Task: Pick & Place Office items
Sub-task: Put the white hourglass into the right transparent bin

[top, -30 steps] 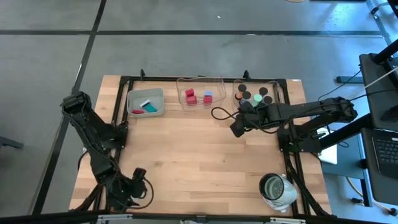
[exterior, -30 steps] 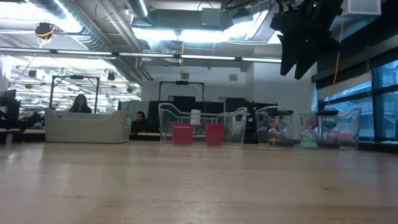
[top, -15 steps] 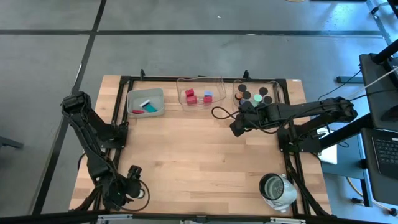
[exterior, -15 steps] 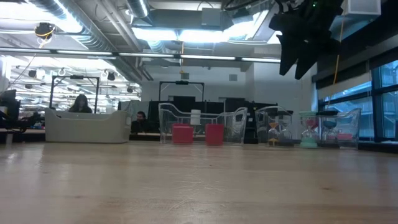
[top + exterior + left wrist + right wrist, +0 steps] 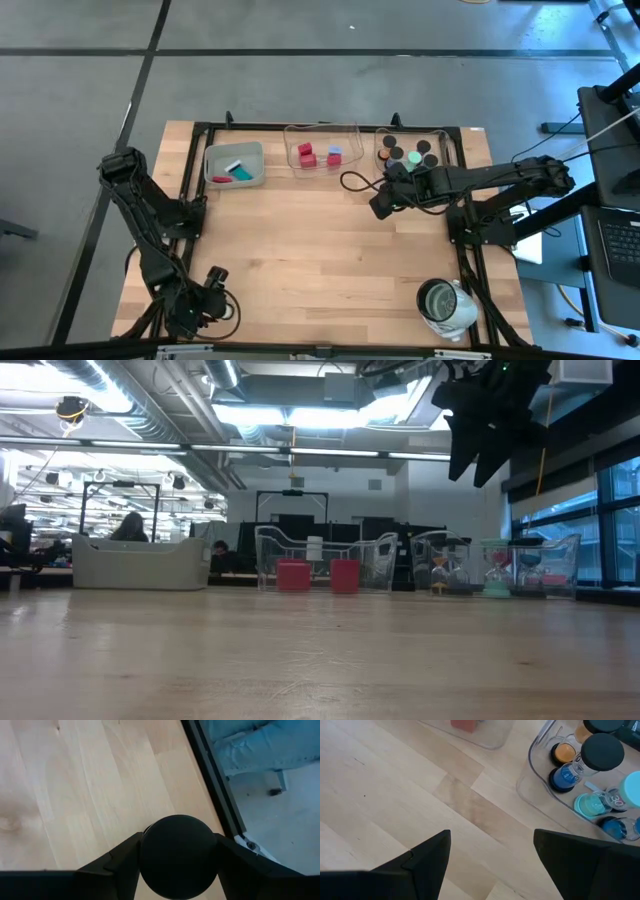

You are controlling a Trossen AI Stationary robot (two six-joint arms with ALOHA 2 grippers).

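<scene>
- Right gripper (image 5: 379, 209): dark two-finger pincer hanging above the table, on the table-centre side of the clear plastic tray of round caps (image 5: 444, 140), just beside its near corner. Right wrist view shows both fingers (image 5: 427, 852) spread wide with only bare wood between them: empty.
- Key relation: the black round caps (image 5: 425, 147) and green disc (image 5: 413, 158) lie beyond the fingertips, back toward the table's far edge. Right arm is by far the nearer; my read is that a short reach forward puts it over the tray.
- Long axis: caps are round, so none to align to; approach angle should not matter much.
- Cap tray contents: black caps, green disc, an orange piece (image 5: 564, 752), blue-topped pieces (image 5: 563, 776), packed close together. Risk as I judge it: open fingers nudge neighbours.
- Middle clear tray (image 5: 350, 128), next along from the cap tray: three red blocks (image 5: 306, 152) and a pale-blue cube (image 5: 335, 153).
- Grey tray (image 5: 214, 153), furthest from the cap tray in the row: teal rectangle (image 5: 243, 174), white rectangle (image 5: 234, 166), a thin red piece.
- Silvery-white round container (image 5: 441, 303): well apart from the cap tray, at the table's near edge on the same side.
- Left gripper (image 5: 208, 300): moving at the near corner, diagonally opposite the cap tray. Part open, most likely holding something.
</scene>
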